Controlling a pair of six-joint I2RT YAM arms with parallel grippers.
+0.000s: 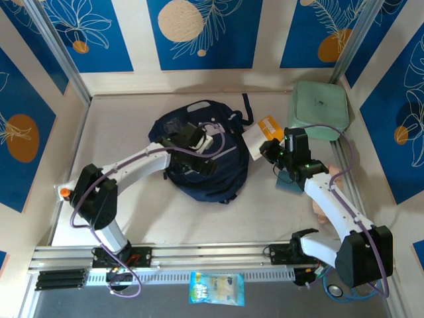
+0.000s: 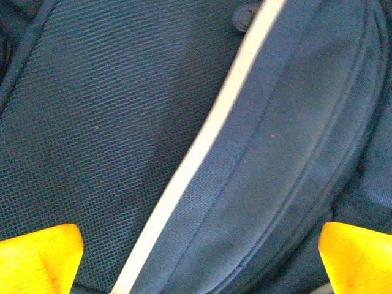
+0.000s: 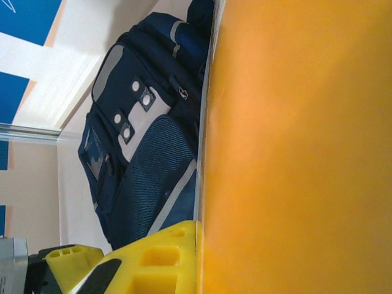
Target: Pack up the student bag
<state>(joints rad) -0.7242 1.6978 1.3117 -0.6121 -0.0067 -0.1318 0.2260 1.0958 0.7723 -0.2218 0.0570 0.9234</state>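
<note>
Overhead view of a pale table walled with blue and cream panels. The student bag, a large navy blue fabric backpack with grey-white stripes and black straps, lies flat in the middle of the table, between your two arms.

Your left gripper hovers just above it, yellow fingertips spread wide with nothing between them. Below them are a dark mesh panel and a pale diagonal stripe.

Your right gripper, just beside the bag's right edge, is clamped on a flat orange and white book-like item. In the right wrist view, its orange face sits hard against one yellow finger, with the bag beyond.

A pale green square zip case rests in the far right corner, apart from the bag. A small blue and yellow snack packet lies on the near side of the arm bases.

Judging by its slumped outline, the bag is soft and floppy. It will likely sag and fold rather than lift as one piece, and smooth fabric may slide out of a shallow pinch. Take hold of a fold of cloth at the edge of the opening, a strap or a zip seam, not the flat mesh. You cannot tell from here whether the main compartment is open. The orange item looks thin and stiff, so it should slip in edge first once the mouth is held up
</note>
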